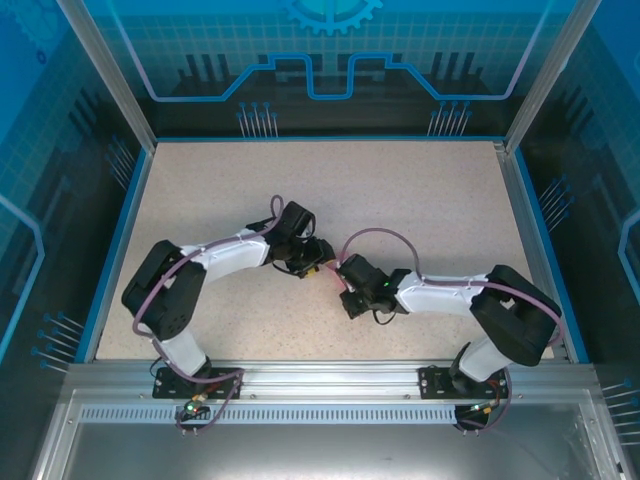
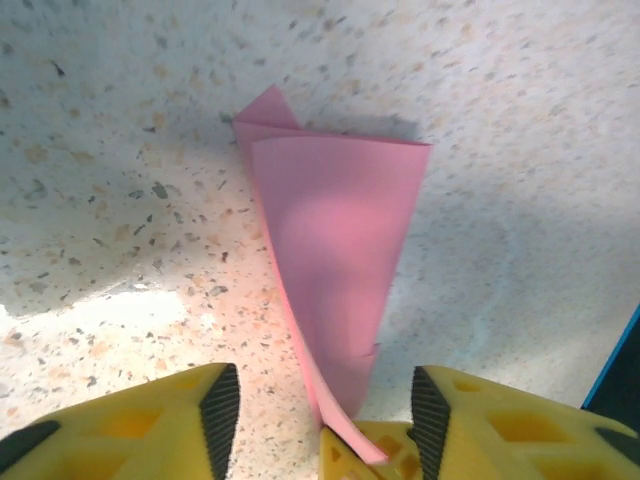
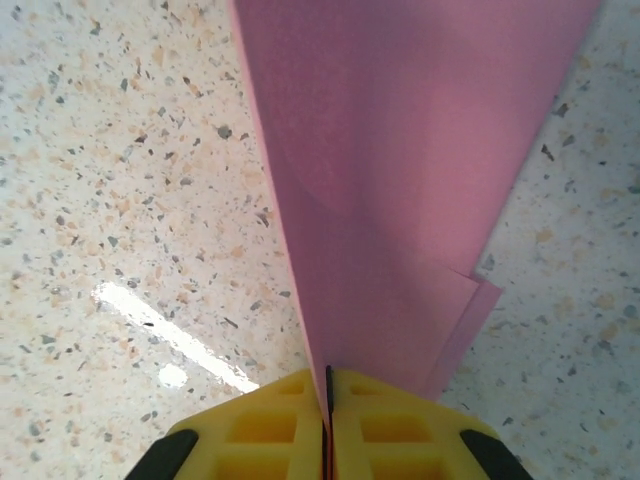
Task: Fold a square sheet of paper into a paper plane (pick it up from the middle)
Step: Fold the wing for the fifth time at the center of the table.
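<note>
Mid-fold. I see right fingers (image 3: 270, 425) clamped on the narrow end of the creased pink paper (image 3: 400, 150), over the desk (image 2: 100, 200). The left fingers (image 2: 215, 410) stand apart around that end, gripping nothing. Next, probably: left pinches the crease squarely.

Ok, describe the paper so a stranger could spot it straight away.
Find the speckled table, then its middle, where the left gripper and right gripper meet. The right one's shut yellow fingers pinch the folded paper. Against yellow plastic and pale speckle, it is the thin pink wedge narrowing toward the grip.
</note>
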`<state>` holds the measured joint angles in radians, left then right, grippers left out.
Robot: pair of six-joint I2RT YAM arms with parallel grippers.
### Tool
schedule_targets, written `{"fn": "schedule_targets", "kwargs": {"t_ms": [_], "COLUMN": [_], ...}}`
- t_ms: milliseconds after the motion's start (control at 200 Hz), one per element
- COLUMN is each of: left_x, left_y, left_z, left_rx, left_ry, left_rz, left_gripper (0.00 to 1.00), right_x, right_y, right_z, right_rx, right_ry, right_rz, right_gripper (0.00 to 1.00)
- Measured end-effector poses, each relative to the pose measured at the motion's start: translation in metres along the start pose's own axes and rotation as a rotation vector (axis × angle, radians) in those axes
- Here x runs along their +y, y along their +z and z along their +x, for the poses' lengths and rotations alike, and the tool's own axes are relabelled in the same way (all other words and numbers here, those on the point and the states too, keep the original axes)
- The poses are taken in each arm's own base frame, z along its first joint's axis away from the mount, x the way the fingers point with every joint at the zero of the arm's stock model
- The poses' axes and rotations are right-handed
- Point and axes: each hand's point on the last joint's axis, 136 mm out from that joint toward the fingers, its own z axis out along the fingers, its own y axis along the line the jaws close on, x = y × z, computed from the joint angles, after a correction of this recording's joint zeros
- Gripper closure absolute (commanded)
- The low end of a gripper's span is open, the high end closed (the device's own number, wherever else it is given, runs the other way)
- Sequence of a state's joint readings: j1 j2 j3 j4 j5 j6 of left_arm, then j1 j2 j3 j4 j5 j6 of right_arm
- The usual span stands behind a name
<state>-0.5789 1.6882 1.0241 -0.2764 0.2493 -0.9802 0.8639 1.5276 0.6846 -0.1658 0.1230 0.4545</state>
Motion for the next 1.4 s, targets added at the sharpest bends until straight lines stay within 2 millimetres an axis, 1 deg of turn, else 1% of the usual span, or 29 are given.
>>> {"fn": "schedule_targets", "kwargs": {"t_ms": [95,180,340,490,580,670,785,960,1035,1100,1205,1401], "left_x": [-0.005,-0.007,-0.002,0.004,0.004,0.001,-0.009,-0.037,-0.043,-0.043,-0.037,-0.031], "left_y": [-0.013,-0.020,-0.022,-0.019,-0.016,-0.013,-0.008,-0.002,0.005,0.013,0.026,0.039], "left_z": [-0.004,-0.006,-0.007,-0.004,0.001,0.008,0.017,0.032,0.035,0.036,0.037,0.037], "left_rx": [-0.044,-0.069,-0.083,-0.075,-0.069,-0.055,-0.035,0.001,0.018,0.032,0.054,0.072], "left_ry": [0.003,0.005,-0.002,-0.004,0.007,0.021,0.051,0.096,0.107,0.107,0.091,0.081], "left_rz": [0.011,0.013,-0.001,-0.012,-0.001,0.025,0.073,0.180,0.209,0.215,0.200,0.189], "left_gripper": [0.45,0.45,0.47,0.56,0.63,0.67,0.68,0.68,0.68,0.68,0.68,0.68], "right_x": [-0.003,-0.005,-0.003,-0.002,-0.001,-0.001,-0.002,-0.002,-0.003,-0.004,-0.004,-0.005], "right_y": [0.001,0.002,0.002,-0.001,-0.001,-0.002,0.000,0.001,0.001,0.002,0.002,0.002], "right_z": [0.000,0.000,-0.001,-0.001,-0.006,-0.008,-0.008,-0.005,-0.005,-0.004,-0.005,-0.004], "right_rx": [0.000,-0.002,-0.016,-0.014,-0.013,-0.011,-0.003,0.005,0.005,0.005,0.004,0.002], "right_ry": [0.063,0.116,0.181,0.238,0.270,0.294,0.314,0.323,0.324,0.328,0.330,0.341], "right_rz": [-0.096,-0.173,-0.286,-0.388,-0.444,-0.484,-0.510,-0.519,-0.518,-0.517,-0.518,-0.521], "right_gripper": [0.90,0.90,0.89,0.88,0.88,0.88,0.88,0.87,0.87,0.87,0.87,0.86]}}
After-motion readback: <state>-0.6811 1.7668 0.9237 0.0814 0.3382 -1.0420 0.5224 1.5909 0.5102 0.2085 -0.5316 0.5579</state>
